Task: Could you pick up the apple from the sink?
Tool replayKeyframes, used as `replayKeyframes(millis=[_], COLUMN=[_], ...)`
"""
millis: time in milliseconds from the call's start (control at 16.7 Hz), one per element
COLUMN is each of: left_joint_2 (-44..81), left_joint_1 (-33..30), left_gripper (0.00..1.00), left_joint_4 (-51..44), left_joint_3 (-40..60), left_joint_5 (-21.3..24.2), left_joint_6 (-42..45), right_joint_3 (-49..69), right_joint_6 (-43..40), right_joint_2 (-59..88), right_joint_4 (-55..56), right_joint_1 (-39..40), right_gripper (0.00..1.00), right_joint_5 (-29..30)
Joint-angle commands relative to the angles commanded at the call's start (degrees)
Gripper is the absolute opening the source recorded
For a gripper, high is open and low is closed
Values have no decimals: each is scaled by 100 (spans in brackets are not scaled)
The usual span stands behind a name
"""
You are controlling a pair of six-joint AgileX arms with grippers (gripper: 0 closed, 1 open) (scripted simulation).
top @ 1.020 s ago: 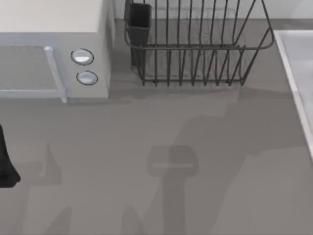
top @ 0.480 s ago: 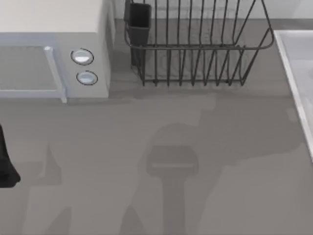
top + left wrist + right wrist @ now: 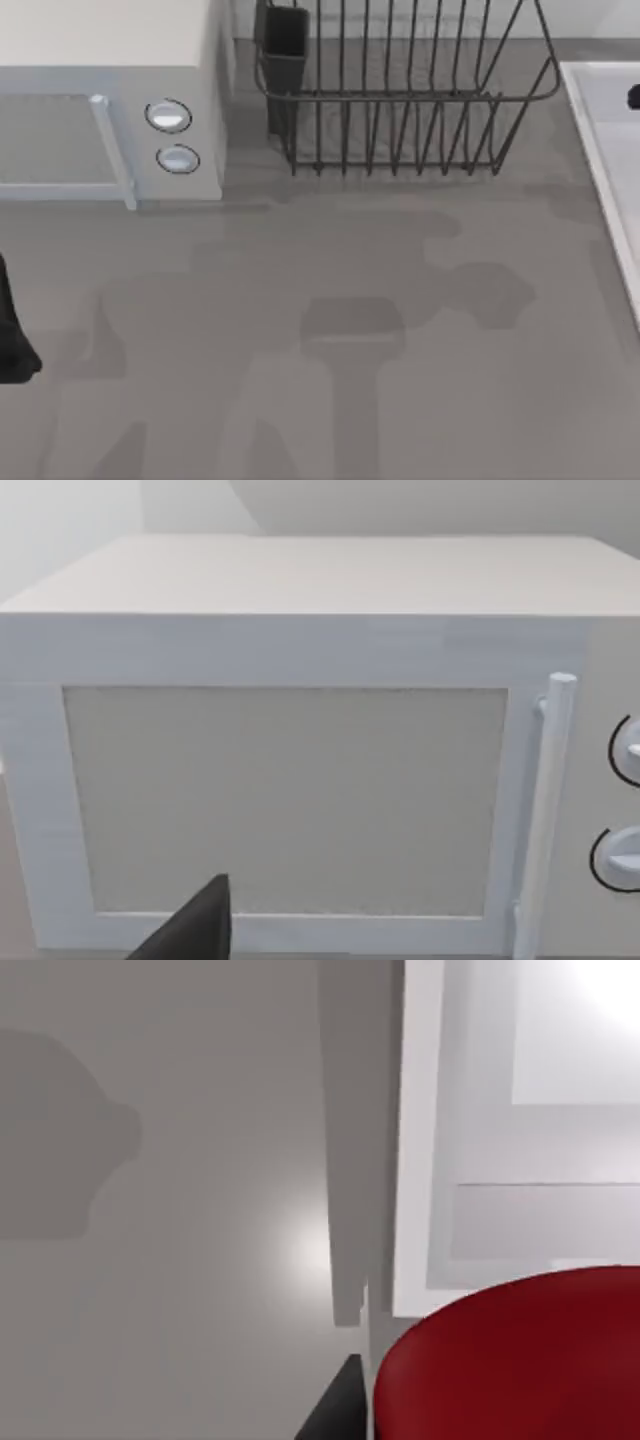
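The apple (image 3: 510, 1360), glossy and bright red, looms very close in the right wrist view, overlapping the pale rim of the sink (image 3: 415, 1160). One dark finger (image 3: 335, 1410) of my right gripper lies against its side, so the gripper looks shut on it. From above, the sink (image 3: 610, 130) lies at the table's right edge, and a small dark piece of my right gripper (image 3: 634, 97) pokes in over it. My left gripper (image 3: 10, 340) hangs at the far left edge, facing the microwave.
A white microwave (image 3: 100, 100) with two knobs stands at the back left, and its door (image 3: 290, 800) faces the left wrist camera. A dark wire dish rack (image 3: 400, 100) with a black cup (image 3: 285, 40) stands at the back middle. Arm shadows cross the grey counter (image 3: 330, 330).
The arm shadow on the counter has shifted and spread toward the left. A dark piece of the right gripper has come into the top view over the sink. The left arm has not moved.
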Motion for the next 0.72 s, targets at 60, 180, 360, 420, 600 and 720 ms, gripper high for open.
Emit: replayKeyframes(millis=[60,180,360,420,600,720], left_joint_2=[0,0,0,0,0,0], left_joint_1=[0,0,0,0,0,0], left_gripper=[100,100,100,100,100,100], left_joint_4=[0,0,0,0,0,0], left_joint_3=[0,0,0,0,0,0], left_joint_5=[0,0,0,0,0,0], left_joint_6=[0,0,0,0,0,0], right_joint_3=[-211,-596,-934,-946,-931,-1022], right_joint_6=[361,922,1313,1326,1328,1329], right_joint_2=[-130,-371,-596,-606,-579,-569], right_joint_4=[53,157,260,265,250,343], right_joint_1=[367,932,1325,1338,1316,1317], right_gripper=[0,0,0,0,0,0], right_joint_5=[7,20,31,32,19,19])
